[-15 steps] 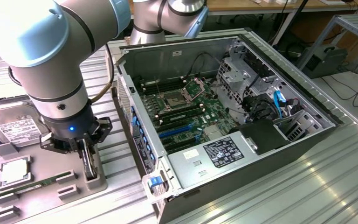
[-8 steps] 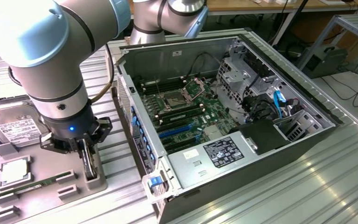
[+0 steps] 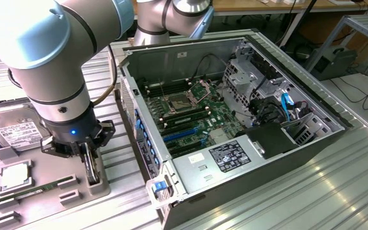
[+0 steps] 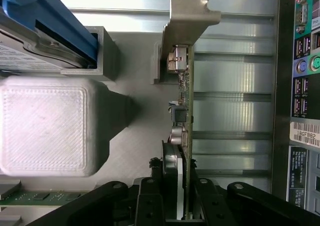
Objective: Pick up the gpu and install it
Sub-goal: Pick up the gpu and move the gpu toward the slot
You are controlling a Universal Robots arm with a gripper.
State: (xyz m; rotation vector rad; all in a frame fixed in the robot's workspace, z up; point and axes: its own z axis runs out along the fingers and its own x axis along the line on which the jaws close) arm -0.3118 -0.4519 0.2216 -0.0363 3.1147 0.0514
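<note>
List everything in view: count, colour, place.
dark flat gpu card with silver bracket: one, black, on edge in the tray's holder
boxy silver hard drive with white label: one, on the tray, exterior view's left
slim green memory stick: one, in the tray
grey plastic fixture tray: one, beside the case
open black computer case: one, centre
green motherboard: one, inside the case
ribbed metal table: one, silver, underneath
robot arm: one, grey, above the tray
gripper: one, black, closed on the card

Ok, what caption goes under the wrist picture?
Jaws grip the gpu standing on edge in its grey holder.
</note>
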